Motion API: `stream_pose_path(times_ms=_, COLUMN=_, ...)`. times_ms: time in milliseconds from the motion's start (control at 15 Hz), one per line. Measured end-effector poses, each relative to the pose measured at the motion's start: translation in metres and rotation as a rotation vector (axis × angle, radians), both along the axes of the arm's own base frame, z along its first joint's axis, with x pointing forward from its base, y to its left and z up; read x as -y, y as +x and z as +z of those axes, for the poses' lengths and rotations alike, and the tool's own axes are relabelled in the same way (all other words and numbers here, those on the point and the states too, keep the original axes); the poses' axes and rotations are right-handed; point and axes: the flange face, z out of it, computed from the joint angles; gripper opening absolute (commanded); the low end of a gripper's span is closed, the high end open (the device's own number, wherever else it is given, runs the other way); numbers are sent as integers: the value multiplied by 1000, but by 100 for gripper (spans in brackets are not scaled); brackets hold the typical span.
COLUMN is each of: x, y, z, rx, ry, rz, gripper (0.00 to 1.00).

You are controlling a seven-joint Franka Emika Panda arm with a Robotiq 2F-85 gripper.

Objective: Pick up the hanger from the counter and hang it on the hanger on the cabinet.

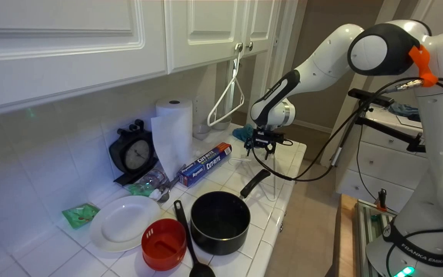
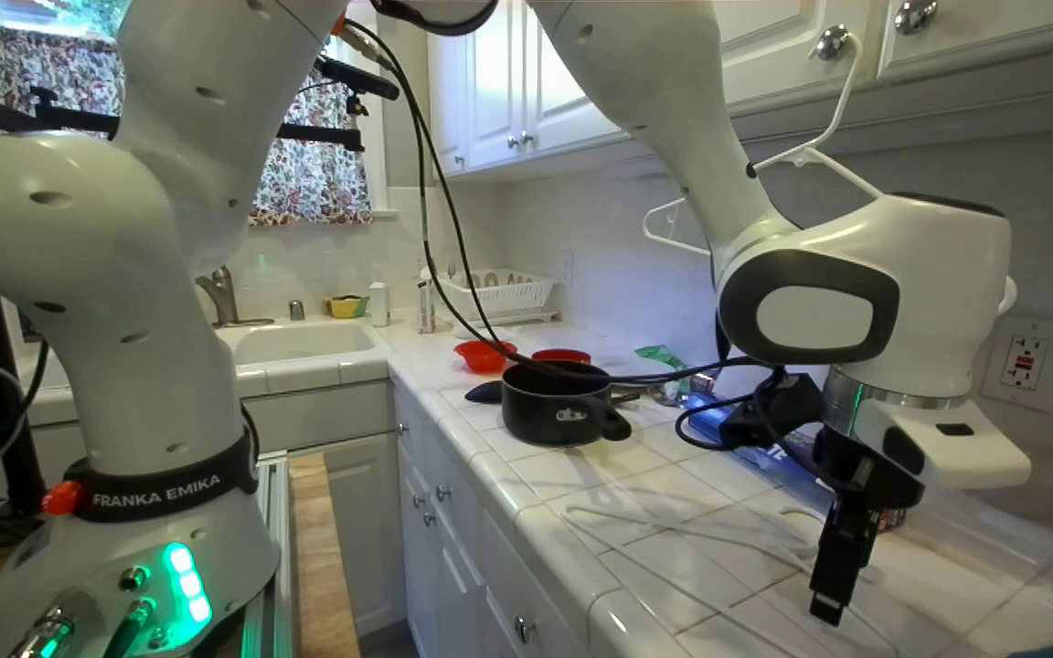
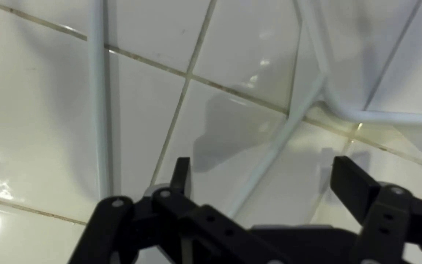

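A thin white hanger (image 3: 100,110) lies flat on the white tiled counter (image 3: 148,121); it also shows faintly in an exterior view (image 2: 659,523). My gripper (image 3: 262,163) stands open over it, fingers pointing down. In the wrist view one sloping arm of the hanger crosses the gap between the fingers; whether it lies level with the tips or below them I cannot tell. The hanger's hook curves off to the right there. Another white hanger (image 1: 221,97) hangs from a knob (image 1: 239,47) of the white cabinet (image 1: 206,50), partly behind my arm in an exterior view (image 2: 801,153).
A black pot (image 1: 220,219) stands near the counter's front, its handle pointing toward the gripper. Behind are a blue Cut-Rite box (image 1: 206,163), a paper towel roll (image 1: 175,130) and a black dial scale (image 1: 135,152). A blue cloth (image 1: 243,132) lies behind the gripper.
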Motion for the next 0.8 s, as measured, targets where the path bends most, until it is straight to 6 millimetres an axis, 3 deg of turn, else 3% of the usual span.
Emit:
stream_pose_path(times_ms=533, x=11, y=0, z=-3, rx=-28, ry=13, rz=-23, gripper=12)
stream_pose_path(times_ms=667, x=12, y=2, z=-1, rx=-27, ry=15, rz=-23, gripper=4)
stream_pose_path(times_ms=800, x=14, y=1, z=0, rx=-32, ry=18, rz=-25, gripper=1)
